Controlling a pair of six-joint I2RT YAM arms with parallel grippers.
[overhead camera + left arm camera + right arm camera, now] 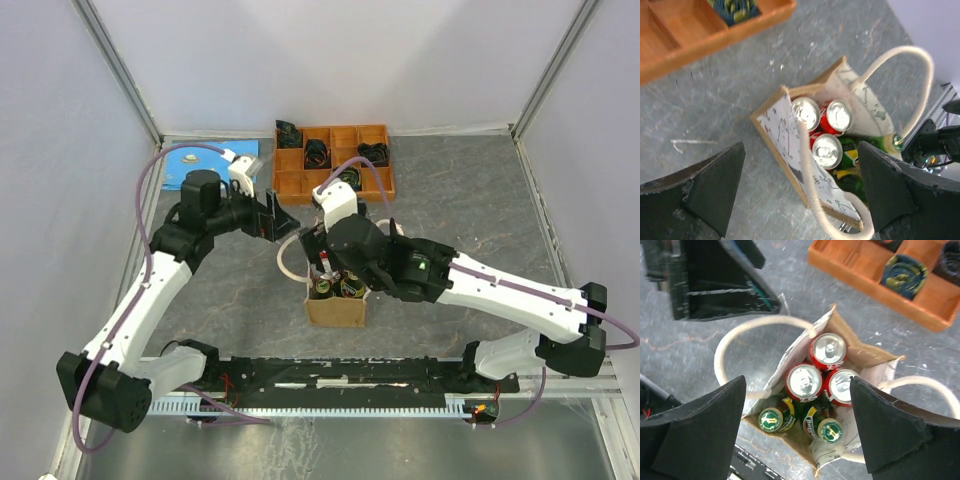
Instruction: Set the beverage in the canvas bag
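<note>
**Top view.** The canvas bag (337,305) stands upright on the bench (470,200), in front of the orange tray (335,165). The right fingers (325,258) hang directly above the bag's open mouth. The left fingers (278,222) sit just beside the bag on its left, near one rope handle (285,262), and touch neither.

**Left wrist view.** The left fingers are spread wide with nothing between them. They look down at an angle on the bag, where three silver-topped red cans (827,150) stand packed together at the end nearest the tray. Both handles fall outward, so the mouth stays open. This arm is probably stationed here to steady the fabric if needed.

**Right wrist view.** The right fingers are also apart and empty, framing the bag at a slant. This placement suits lowering a drink in. Inside the bag, the cans fill the half nearer the tray, and two green-capped bottles (771,418) fill the other half. All stand upright, wedged against one another. The beverage therefore appears to be already in the bag, though which container it is cannot be told.
</note>
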